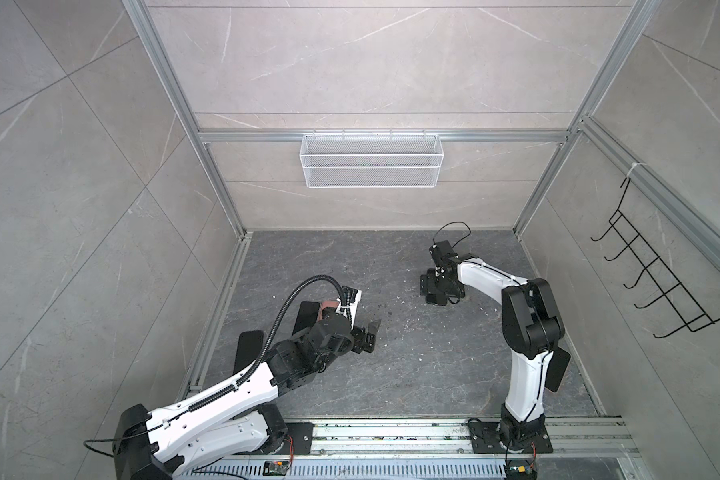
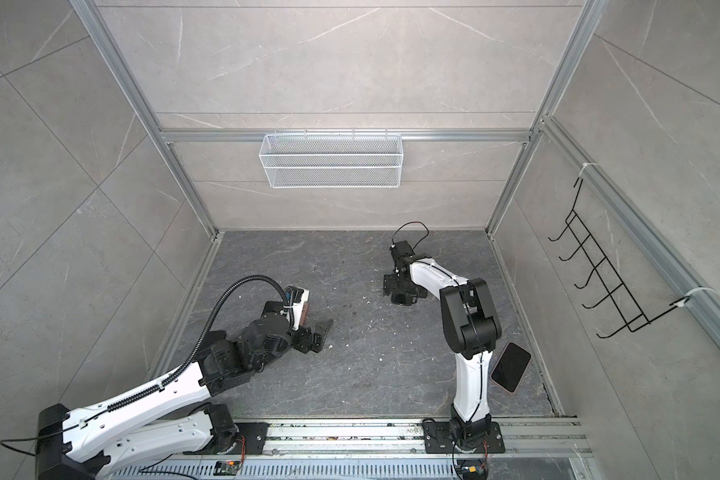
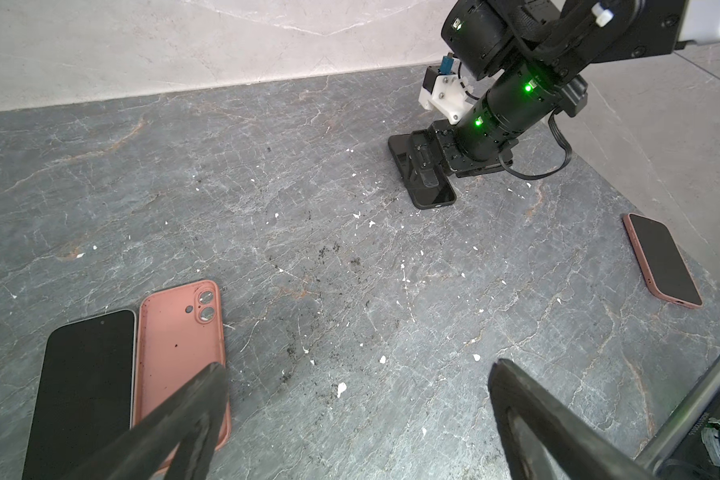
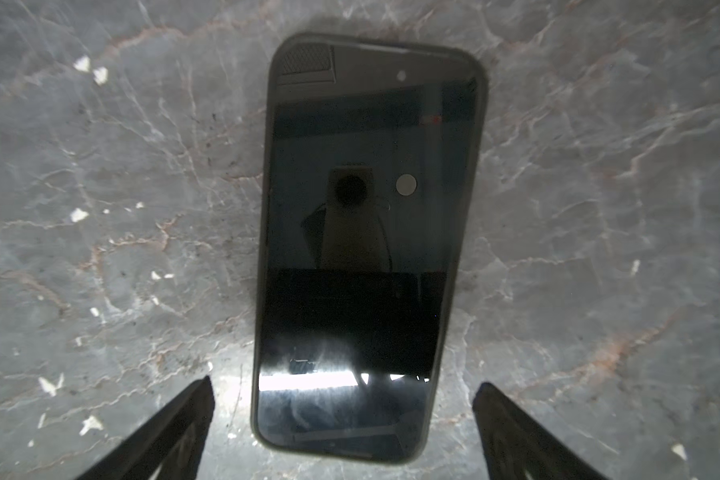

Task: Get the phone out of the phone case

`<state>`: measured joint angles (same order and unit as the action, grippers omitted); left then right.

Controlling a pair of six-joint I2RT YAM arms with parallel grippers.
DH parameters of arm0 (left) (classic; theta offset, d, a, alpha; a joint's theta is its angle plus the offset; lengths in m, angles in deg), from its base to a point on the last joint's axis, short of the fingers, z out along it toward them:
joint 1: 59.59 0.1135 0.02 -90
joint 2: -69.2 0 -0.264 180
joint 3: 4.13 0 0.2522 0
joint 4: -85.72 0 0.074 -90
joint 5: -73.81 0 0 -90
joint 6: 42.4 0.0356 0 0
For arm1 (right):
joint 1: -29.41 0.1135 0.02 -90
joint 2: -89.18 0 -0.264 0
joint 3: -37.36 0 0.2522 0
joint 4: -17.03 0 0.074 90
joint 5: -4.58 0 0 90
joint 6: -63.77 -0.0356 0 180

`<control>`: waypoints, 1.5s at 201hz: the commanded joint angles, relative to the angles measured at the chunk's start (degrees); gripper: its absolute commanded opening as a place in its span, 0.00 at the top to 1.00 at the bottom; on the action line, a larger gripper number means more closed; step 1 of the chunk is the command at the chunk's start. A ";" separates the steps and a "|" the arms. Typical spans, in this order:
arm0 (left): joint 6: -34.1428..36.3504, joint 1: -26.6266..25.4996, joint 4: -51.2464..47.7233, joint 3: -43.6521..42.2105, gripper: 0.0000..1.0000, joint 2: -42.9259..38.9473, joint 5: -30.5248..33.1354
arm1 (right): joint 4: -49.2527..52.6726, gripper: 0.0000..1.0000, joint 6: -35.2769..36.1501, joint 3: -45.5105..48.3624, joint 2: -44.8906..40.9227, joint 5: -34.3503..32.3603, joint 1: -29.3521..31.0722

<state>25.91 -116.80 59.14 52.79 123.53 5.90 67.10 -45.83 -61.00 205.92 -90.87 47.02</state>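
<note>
Hovering over the phone (image 4: 366, 249) lying flat in its black case (image 4: 371, 40) on the table's (image 4: 100, 166) far right part, the right gripper (image 4: 345, 384) straddles its width with jaws spread, the long axis running out between them, while the left gripper (image 3: 357, 365), also spread, hangs well apart.

Both top views: bright, even light, sharp, only faint soft shadows on the desk (image 1: 391, 332), wide-angle stretch at the edges. Left wrist view is bright and crisp on the desk; my left fingers (image 3: 184, 415) are blurred. Right wrist view is dimmer, corners dark. The phone (image 4: 366, 232) screen is full of reflections, with a white glare band at the end nearest my soft right fingers (image 4: 171, 436).
</note>
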 commanded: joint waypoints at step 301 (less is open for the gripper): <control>-3.64 0.25 5.93 2.65 0.00 8.27 -5.55 | 4.43 0.18 0.70 -1.66 2.92 1.68 -1.10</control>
<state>22.98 -116.80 62.33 52.90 131.72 1.20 68.68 -44.67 -64.37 210.43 -90.22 46.08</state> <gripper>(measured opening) 0.997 0.816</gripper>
